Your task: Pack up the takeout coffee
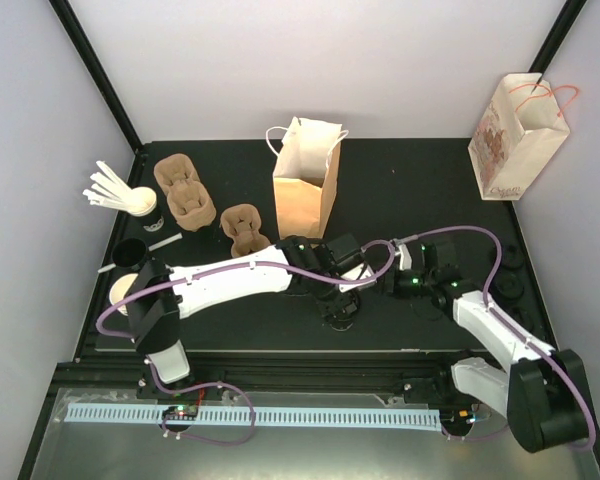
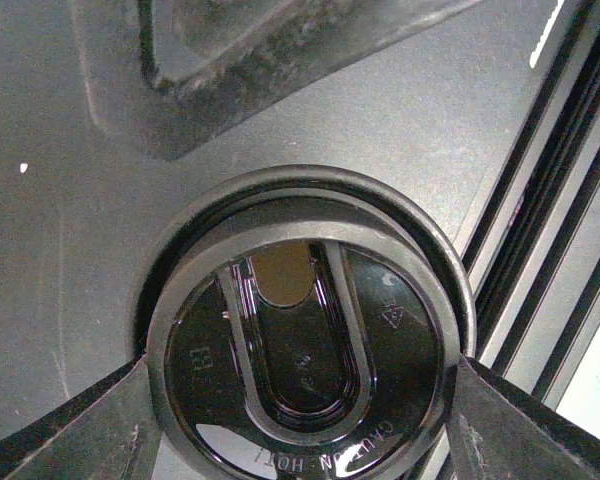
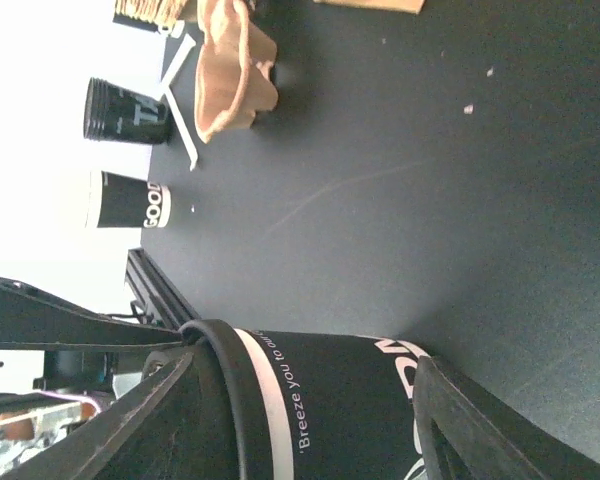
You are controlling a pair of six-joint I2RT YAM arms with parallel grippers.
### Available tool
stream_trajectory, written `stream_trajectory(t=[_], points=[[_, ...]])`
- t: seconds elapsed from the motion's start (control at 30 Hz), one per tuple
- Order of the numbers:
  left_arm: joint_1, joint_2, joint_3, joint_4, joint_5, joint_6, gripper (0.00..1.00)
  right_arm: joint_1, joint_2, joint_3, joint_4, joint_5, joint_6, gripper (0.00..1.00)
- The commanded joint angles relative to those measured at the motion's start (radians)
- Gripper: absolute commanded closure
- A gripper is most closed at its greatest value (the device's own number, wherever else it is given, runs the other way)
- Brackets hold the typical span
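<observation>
The takeout coffee is a black paper cup (image 3: 350,400) with white lettering, standing on the dark table. My right gripper (image 3: 305,365) is shut on its body, one finger (image 3: 150,420) near the top and the other (image 3: 480,430) near the base. A glossy black lid (image 2: 305,340) marked CAUTION HOT sits on the cup's mouth. My left gripper (image 2: 302,375) reaches down over it, with its fingers (image 2: 80,430) touching the rim on both sides. In the top view both grippers (image 1: 338,300) (image 1: 385,282) meet mid-table and hide the cup. An open brown paper bag (image 1: 305,195) stands just behind them.
Two pulp cup carriers (image 1: 185,190) (image 1: 245,230) lie at the back left, beside a bunch of white stirrers (image 1: 110,188) and spare cups (image 1: 130,255). A printed paper bag (image 1: 515,140) leans at the right wall. The table's front rail (image 1: 280,355) runs close in front of the cup.
</observation>
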Motion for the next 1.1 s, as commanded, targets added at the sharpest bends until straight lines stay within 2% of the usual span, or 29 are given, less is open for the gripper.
stream_trajectory(t=[0.0,0.27,0.47,0.67,0.87,1.07], points=[[0.003,0.033,0.014,-0.003,0.038,0.132,0.44,-0.002,0.065,-0.013,0.062,-0.091,-0.049,0.39],[0.002,0.052,0.008,0.027,0.004,0.102,0.43,0.025,0.140,-0.035,0.110,-0.111,-0.066,0.44],[0.002,0.030,-0.004,0.030,0.001,0.097,0.43,0.032,0.175,-0.078,0.138,-0.115,-0.078,0.55],[0.000,0.044,-0.024,0.036,0.000,0.082,0.43,0.054,0.199,-0.149,0.192,-0.097,-0.071,0.58],[0.000,0.039,-0.043,0.040,-0.013,0.078,0.43,0.089,0.245,-0.236,0.314,-0.056,-0.001,0.62],[0.000,0.036,-0.064,0.063,-0.016,0.066,0.43,0.154,0.306,-0.348,0.543,0.031,0.137,0.62]])
